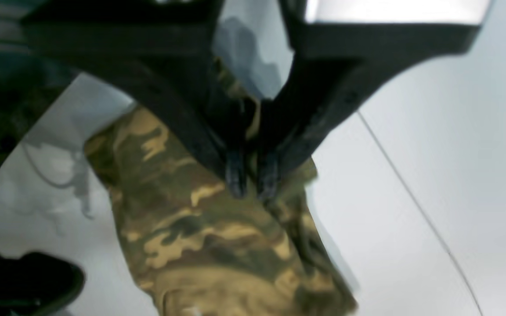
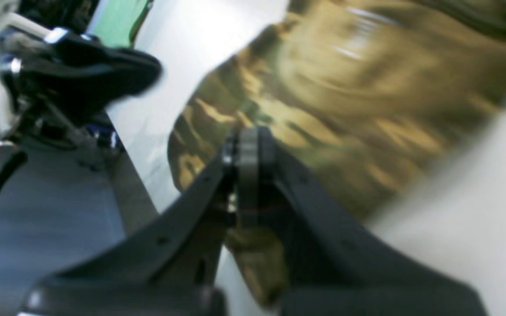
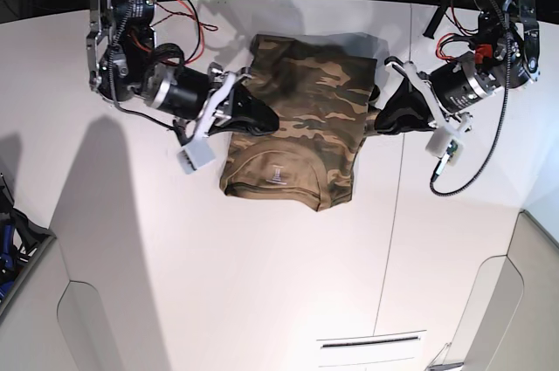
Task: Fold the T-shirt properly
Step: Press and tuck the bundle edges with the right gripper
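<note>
The camouflage T-shirt [image 3: 301, 118] lies on the white table [image 3: 218, 284], its neckline with the pale label [image 3: 276, 174] towards the near edge. My left gripper [image 3: 374, 123] is nearly shut above the shirt's right edge; in the left wrist view its fingertips [image 1: 236, 177] are empty above the cloth [image 1: 200, 228]. My right gripper [image 3: 265, 122] is shut above the shirt; in the right wrist view the gripper [image 2: 247, 142] is closed above the cloth [image 2: 345, 87]. Both wrist views are blurred.
A thin seam [image 3: 403, 214] runs down the table right of the shirt. Red and black cables [image 3: 188, 17] hang by the right arm. Grey panels [image 3: 31, 319] border the table at the lower left and a slot [image 3: 371, 342] is near the front.
</note>
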`<action>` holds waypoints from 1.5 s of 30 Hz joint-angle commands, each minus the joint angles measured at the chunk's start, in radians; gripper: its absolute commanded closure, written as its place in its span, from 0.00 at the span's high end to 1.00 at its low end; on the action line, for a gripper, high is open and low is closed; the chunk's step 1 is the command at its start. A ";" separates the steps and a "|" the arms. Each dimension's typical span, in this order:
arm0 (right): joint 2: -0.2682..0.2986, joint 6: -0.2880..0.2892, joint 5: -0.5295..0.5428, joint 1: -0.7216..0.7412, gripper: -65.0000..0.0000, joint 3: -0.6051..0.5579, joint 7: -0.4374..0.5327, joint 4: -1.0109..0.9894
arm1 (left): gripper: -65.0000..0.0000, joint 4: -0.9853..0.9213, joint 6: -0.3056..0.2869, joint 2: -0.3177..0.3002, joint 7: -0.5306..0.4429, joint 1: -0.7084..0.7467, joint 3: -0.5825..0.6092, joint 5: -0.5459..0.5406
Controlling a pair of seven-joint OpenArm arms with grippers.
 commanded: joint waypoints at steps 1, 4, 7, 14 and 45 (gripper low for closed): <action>-0.002 0.006 -0.013 0.024 0.00 -0.030 0.043 0.008 | 0.09 -0.013 -0.012 -0.002 -0.024 -0.010 -0.006 -0.017; -0.015 -0.001 -0.098 0.053 0.00 -0.114 0.082 -0.017 | 0.09 -0.096 -0.012 0.018 -0.036 -0.011 -0.006 -0.016; -0.025 -0.001 -0.129 0.088 0.00 -0.174 0.091 -0.085 | 0.09 -0.176 -0.012 0.021 -0.067 -0.010 -0.006 -0.016; -0.028 -0.001 -0.229 0.179 0.00 -0.247 0.167 -0.381 | 0.09 -0.321 -0.012 0.021 -0.111 -0.022 -0.006 -0.015; -0.178 -0.004 -0.360 0.327 0.00 -0.298 0.258 -0.440 | 0.09 -0.121 -0.012 0.113 0.205 0.049 -0.204 -0.402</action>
